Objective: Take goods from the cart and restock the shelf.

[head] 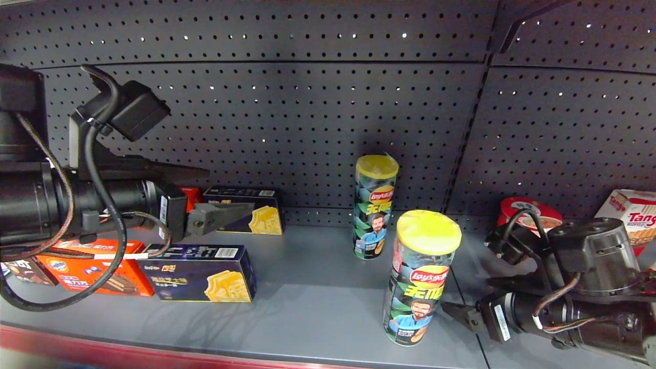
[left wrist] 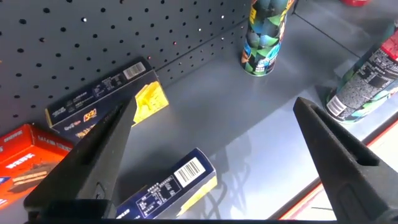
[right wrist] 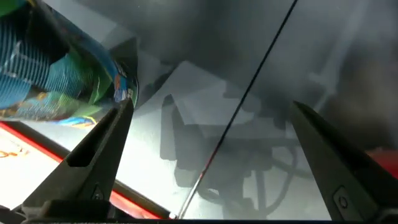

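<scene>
Two tall chip cans with yellow lids stand upright on the grey shelf (head: 318,302): one at the back (head: 374,207) and one near the front edge (head: 420,279). My right gripper (head: 464,300) hangs open just right of the front can (right wrist: 56,74), apart from it, with nothing between its fingers (right wrist: 93,162). My left gripper (head: 223,211) hovers open over the shelf's left part, above a dark blue biscuit box (head: 202,271). In the left wrist view that box (left wrist: 171,186) lies between the spread fingers (left wrist: 93,168), and the gripper (left wrist: 214,104) holds nothing.
A second dark blue box (head: 248,209) lies against the pegboard back, and orange boxes (head: 92,269) sit at the far left. A red tub (head: 528,212) and a white-and-red wafer box (head: 633,212) stand at the right. The shelf's red lip (head: 154,353) runs along the front.
</scene>
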{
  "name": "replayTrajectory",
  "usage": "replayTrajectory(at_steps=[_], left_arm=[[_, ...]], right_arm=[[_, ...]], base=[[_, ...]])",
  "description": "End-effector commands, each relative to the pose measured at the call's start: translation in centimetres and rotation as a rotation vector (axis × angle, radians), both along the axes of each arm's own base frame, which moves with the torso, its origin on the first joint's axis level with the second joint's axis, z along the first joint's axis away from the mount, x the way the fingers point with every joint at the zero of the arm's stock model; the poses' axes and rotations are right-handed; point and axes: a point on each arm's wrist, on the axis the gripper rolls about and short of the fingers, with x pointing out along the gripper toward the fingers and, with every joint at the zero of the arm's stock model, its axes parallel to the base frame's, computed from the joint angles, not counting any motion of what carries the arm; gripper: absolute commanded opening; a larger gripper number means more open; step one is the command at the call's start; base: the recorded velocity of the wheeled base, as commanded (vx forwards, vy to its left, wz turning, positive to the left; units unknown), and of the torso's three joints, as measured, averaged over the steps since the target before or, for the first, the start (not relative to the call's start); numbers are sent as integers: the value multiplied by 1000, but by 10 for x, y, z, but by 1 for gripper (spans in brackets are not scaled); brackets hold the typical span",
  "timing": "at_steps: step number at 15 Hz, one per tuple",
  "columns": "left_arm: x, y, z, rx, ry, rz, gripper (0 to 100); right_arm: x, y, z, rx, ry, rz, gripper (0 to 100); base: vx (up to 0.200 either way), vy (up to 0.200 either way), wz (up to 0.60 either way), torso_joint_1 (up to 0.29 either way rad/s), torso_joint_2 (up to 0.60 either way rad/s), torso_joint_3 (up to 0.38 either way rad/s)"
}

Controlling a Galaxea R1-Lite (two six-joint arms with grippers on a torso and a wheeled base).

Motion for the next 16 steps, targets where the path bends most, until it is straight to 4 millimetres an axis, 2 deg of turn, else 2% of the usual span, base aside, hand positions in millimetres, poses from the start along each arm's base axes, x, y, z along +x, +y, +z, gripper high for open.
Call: replayTrajectory(at_steps=[1,5,16], left_arm=[[3,-1,-2,2,7,-1,100],[8,-2,-3,-1,-5,-4,100],[12,-3,-7,7,3,-6,100]], right_arm=[[4,3,-2,-4,7,3,100],[14,15,2,4,-4,24,100],[23,35,0,-2,1,63,100]], base=[[0,0,0,0,0,0],[0,0,0,0,0,0],[0,0,0,0,0,0]])
